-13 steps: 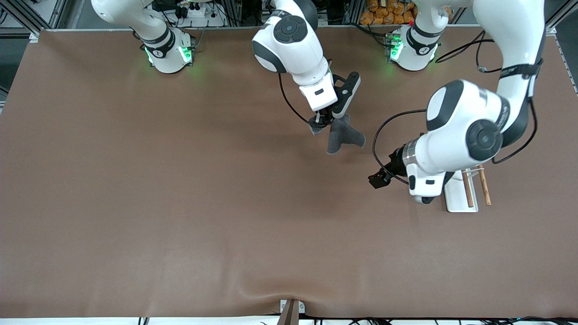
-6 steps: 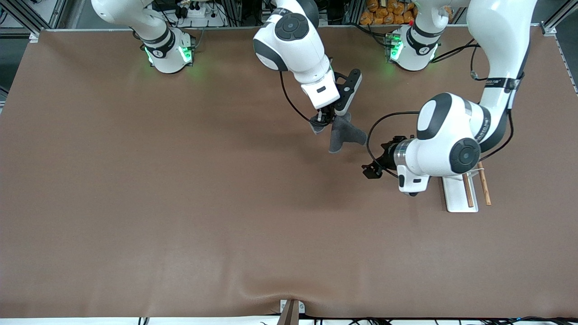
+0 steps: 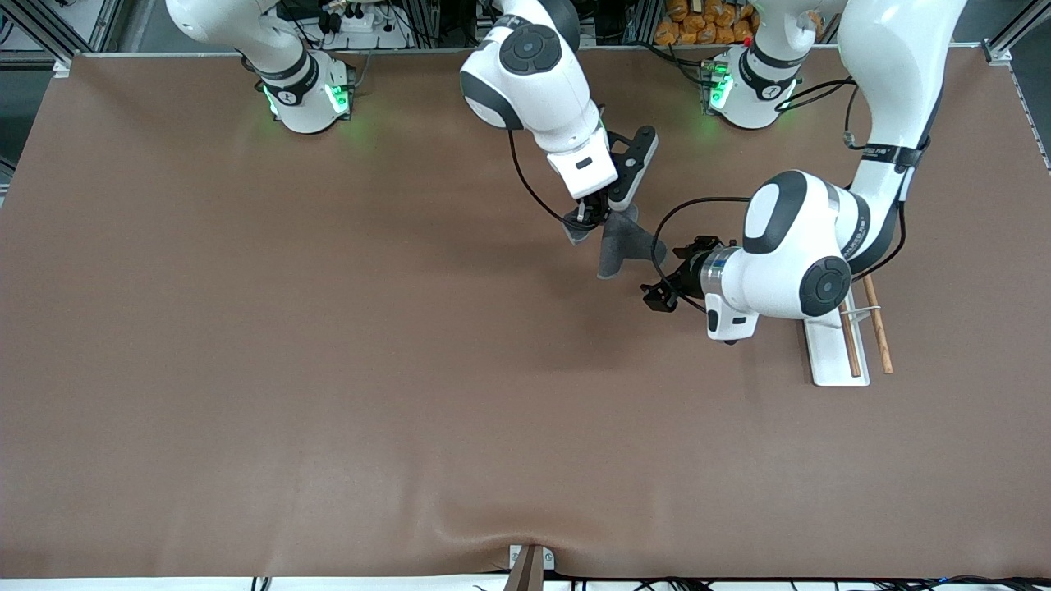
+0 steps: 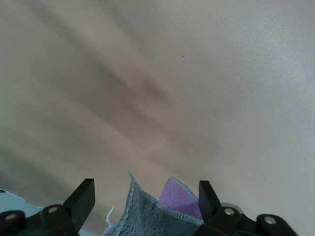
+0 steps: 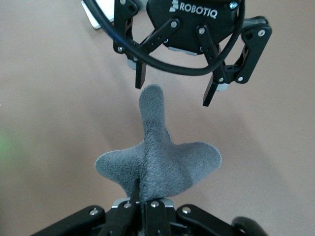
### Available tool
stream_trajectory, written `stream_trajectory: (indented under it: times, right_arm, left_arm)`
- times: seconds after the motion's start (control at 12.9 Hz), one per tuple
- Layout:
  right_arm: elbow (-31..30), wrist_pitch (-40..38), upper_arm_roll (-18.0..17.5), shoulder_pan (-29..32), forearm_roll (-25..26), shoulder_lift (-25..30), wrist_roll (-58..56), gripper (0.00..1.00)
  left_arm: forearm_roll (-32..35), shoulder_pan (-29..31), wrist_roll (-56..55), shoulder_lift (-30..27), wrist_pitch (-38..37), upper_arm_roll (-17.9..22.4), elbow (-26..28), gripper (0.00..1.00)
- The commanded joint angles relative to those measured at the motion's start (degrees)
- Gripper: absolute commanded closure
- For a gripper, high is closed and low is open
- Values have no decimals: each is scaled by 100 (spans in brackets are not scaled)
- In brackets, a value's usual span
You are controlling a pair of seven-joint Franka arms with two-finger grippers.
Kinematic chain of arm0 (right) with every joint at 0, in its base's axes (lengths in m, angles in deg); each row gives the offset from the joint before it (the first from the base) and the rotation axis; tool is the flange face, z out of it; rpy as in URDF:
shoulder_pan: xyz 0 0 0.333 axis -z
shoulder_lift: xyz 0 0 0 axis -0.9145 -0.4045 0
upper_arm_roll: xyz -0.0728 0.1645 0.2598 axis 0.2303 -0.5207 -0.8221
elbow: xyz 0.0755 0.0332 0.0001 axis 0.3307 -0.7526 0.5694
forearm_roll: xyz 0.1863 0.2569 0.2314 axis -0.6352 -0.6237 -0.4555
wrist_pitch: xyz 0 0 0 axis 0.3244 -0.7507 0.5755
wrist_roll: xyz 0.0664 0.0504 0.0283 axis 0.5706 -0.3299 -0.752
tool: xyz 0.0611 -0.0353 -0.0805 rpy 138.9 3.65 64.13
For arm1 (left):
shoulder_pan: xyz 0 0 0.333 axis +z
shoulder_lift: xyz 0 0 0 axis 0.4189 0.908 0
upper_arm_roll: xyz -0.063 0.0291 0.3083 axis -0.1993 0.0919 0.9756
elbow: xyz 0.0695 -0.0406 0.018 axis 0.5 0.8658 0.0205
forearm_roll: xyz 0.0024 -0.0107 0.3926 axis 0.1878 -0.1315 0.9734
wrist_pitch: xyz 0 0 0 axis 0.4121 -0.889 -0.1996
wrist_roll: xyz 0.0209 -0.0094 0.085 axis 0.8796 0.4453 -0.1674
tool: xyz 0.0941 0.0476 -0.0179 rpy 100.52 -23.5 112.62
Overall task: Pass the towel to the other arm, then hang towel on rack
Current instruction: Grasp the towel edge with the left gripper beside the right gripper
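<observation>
Right gripper (image 3: 593, 215): clamped on a bunched top corner of the towel (image 3: 621, 244), holding it in the air over the middle of the table (image 3: 328, 369), toward the robots' bases.
Towel: dark grey, hanging below the pinch in two floppy lobes with one narrow tongue; in the right wrist view that tongue (image 5: 151, 110) points straight at the other arm's claw.
Left gripper (image 3: 663, 292): jaws spread wide and holding nothing, level with the hanging cloth and just short of it (its own wrist view shows the hemmed edge (image 4: 147, 211) sitting between the two fingers (image 4: 81, 199), not yet touched).
Rack (image 3: 837, 349): white base with two wooden rods, standing on the table at the left arm's end, beside that arm's elbow and well apart from the towel.
Stage: my read is the handover is about to happen, the hanging not yet begun.
Risk, thin bite: the tongue is narrow and limp, so the left fingers may close on only its tip, or on air, and the cloth would slide out once released.
Risk, timing: if the right claw lets go before the left has a firm pinch, the towel drops to the table.
Risk, later: a bunched grip could leave the cloth hard to drape evenly over the rods.
</observation>
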Motion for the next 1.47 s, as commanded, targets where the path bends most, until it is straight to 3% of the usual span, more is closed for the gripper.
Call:
stream_trajectory:
  times: [0.0, 0.23, 0.39, 0.46, 0.54, 0.85, 1.16, 1.24, 1.31, 1.39]
  right_arm:
    - [144, -15, 47, -29, -41, -74, -75, 100]
    - [144, -15, 47, -46, -41, -74, -75, 100]
    - [144, -15, 47, -46, -41, -74, -75, 100]
    - [144, -15, 47, -46, -41, -74, -75, 100]
    - [144, -24, 47, -46, -41, -74, -75, 100]
    - [144, -24, 47, -46, -41, -74, -75, 100]
    - [144, -24, 47, -46, -50, -66, -67, 100]
    - [144, -24, 47, -46, -58, -66, -49, 21]
    - [135, -24, 47, -20, -67, -66, -66, 0]
    - [135, -24, 47, -20, -67, -66, -58, 0]
  left_arm:
    - [-244, 45, -37, -91, 7, -36, 188, 31]
    - [-499, 54, -124, -109, -37, -44, 180, 52]
    - [-588, 89, -142, -144, -46, -35, 171, 75]
    - [-588, 98, -160, -135, -46, -35, 153, 95]
    - [-588, 98, -151, -135, -46, -35, 144, 100]
    - [-544, 246, -125, -205, -202, 8, -249, 100]
    - [-273, 834, 443, -240, -1326, 17, -1093, 100]
    - [-106, 1062, 829, -327, -1764, 17, -1138, 100]
    - [130, 1291, 1329, -476, -2151, 17, -1130, 100]
    - [307, 1572, 1795, -591, -2416, 17, -1130, 100]
